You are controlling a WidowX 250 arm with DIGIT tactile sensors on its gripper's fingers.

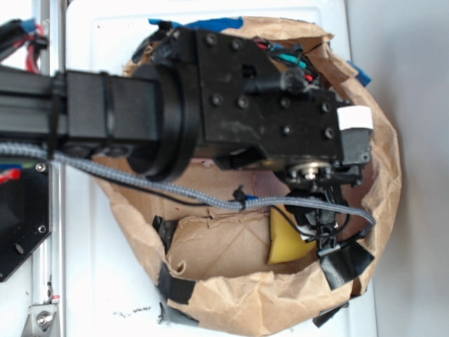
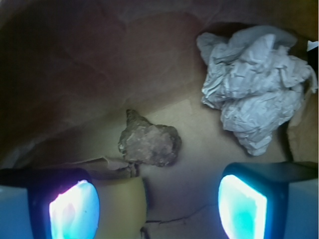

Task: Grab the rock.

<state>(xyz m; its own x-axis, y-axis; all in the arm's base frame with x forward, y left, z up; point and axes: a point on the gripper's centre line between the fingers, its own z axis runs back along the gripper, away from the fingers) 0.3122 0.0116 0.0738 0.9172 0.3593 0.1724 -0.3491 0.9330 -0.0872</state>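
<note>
exterior: black arm (image 1: 175, 112) lies over brown paper nest (image 1: 280, 302), yellow sponge (image 1: 284, 242) under it, rock hidden | wrist: hand (image 2: 157, 204) open, glowing pads (image 2: 75, 209) apart; rock (image 2: 149, 142) on paper ahead between them, untouched; paper wad (image 2: 254, 82) at upper right

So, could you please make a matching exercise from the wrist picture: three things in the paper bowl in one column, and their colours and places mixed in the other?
Things:
1. rock
2. paper wad
3. sponge

Descriptions:
A. yellow, at the bottom edge beside the left finger
B. dark brown, near the middle of the floor
C. whitish-grey and crumpled, upper right

Pairs: 1-B, 2-C, 3-A
</note>
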